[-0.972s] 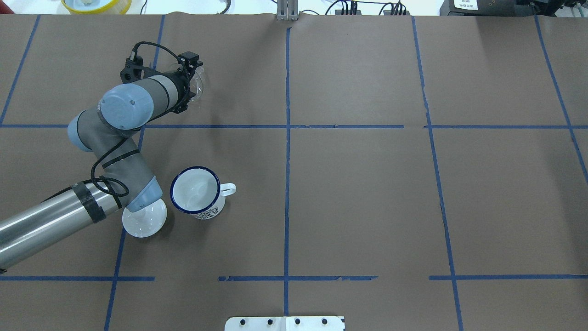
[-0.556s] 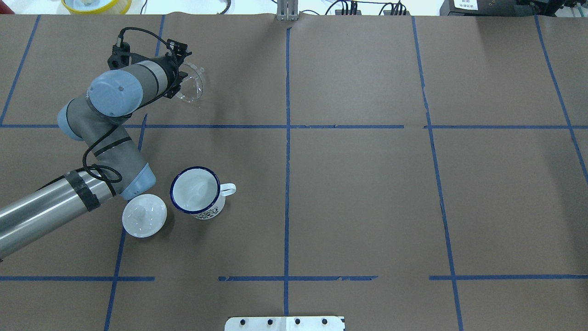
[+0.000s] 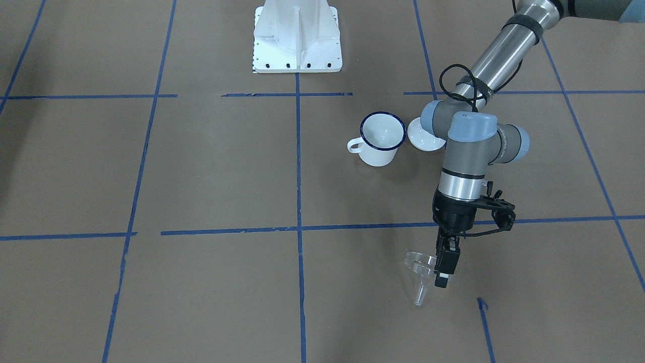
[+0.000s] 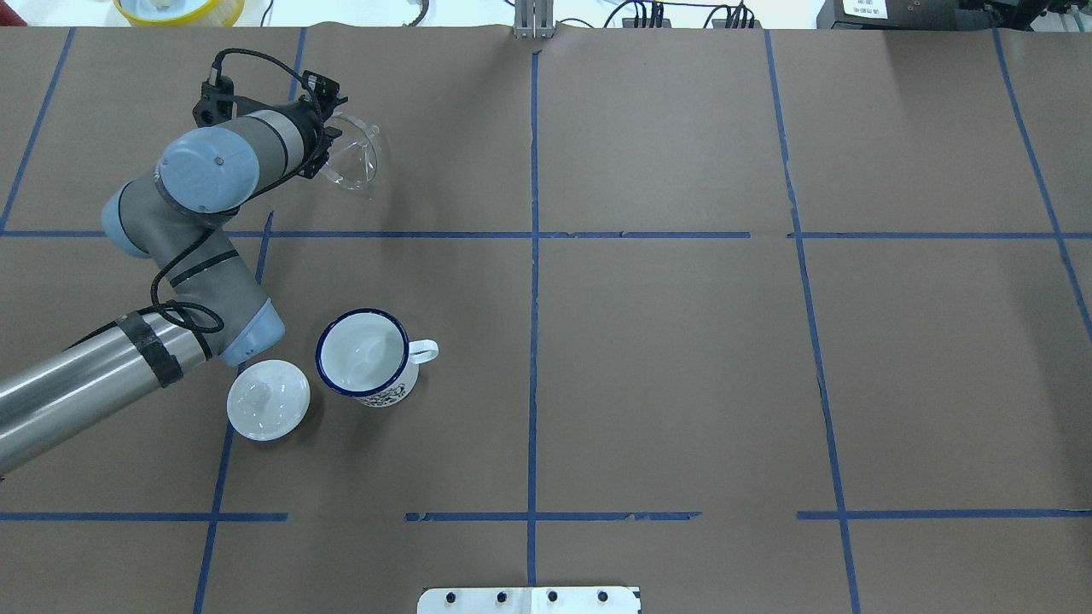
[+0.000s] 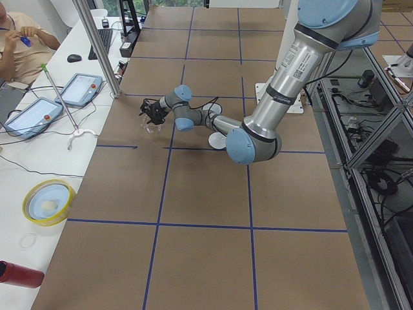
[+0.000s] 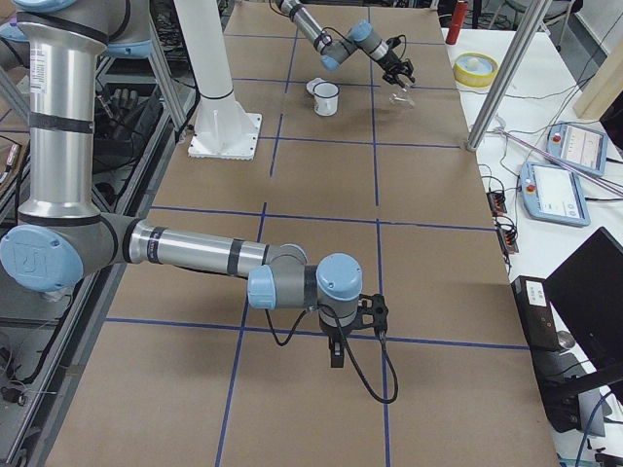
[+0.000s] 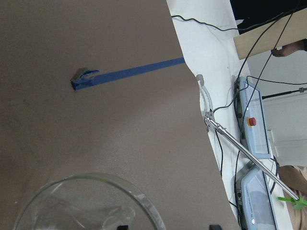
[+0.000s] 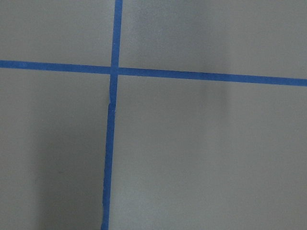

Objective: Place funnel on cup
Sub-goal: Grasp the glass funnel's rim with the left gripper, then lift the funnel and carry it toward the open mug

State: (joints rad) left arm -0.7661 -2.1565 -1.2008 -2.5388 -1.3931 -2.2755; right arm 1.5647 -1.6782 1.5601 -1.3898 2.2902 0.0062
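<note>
My left gripper [image 3: 442,272] is closing on the rim of the clear funnel [image 3: 421,275], which rests on the brown table at the far left. In the overhead view the left gripper [image 4: 328,141] is at the funnel [image 4: 354,158] well beyond the cup. The funnel's rim [image 7: 86,201] shows at the bottom of the left wrist view. The cup [image 4: 363,354], a white mug with a dark blue rim, stands upright and empty, its handle toward the table's middle; it also shows in the front view [image 3: 383,138]. My right gripper [image 6: 336,350] shows only in the exterior right view, low over the table; I cannot tell its state.
A round white knobbed lid [image 4: 267,399] lies just left of the cup, by my left arm's elbow. The robot's white base [image 3: 296,38] stands at the near table edge. A yellow-rimmed bowl [image 4: 179,8] sits beyond the far edge.
My left arm has swung left and back while the funnel stayed in place. The elbow has come off the white lid, which now shows whole.
</note>
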